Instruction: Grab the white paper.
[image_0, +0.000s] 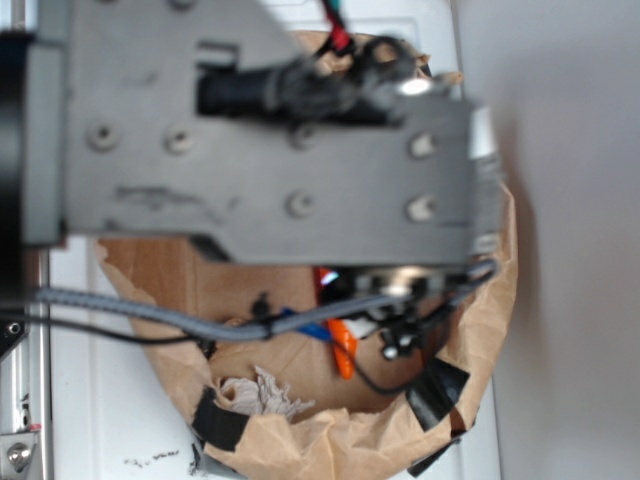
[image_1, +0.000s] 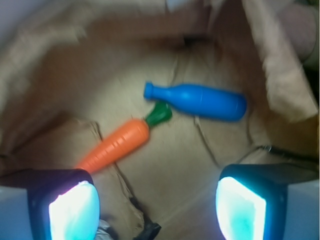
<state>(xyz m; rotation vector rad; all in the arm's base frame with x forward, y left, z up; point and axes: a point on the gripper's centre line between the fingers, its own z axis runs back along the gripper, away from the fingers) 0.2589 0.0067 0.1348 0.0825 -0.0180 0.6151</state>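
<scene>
The claw (image_1: 157, 210) gapes wide and empty above the carrot (image_1: 117, 145); the white paper (image_0: 262, 394) lies apart.

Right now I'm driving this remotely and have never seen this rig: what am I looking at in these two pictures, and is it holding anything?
The exterior view looks down past the robot arm, the big blurred grey shape, into a brown paper bag. Near the bag's lower rim lies the white paper, a small crumpled wad.

The wrist view comes from a camera on the arm, pointing into the bag. The two pale glowing pads at the bottom corners belong to the gripper. They stand wide apart with nothing between them, so it holds nothing. On the bag floor lie an orange carrot and a blue bottle, close together. Only a bit of the white paper shows in this view, at the bottom edge beside the left pad.
</scene>
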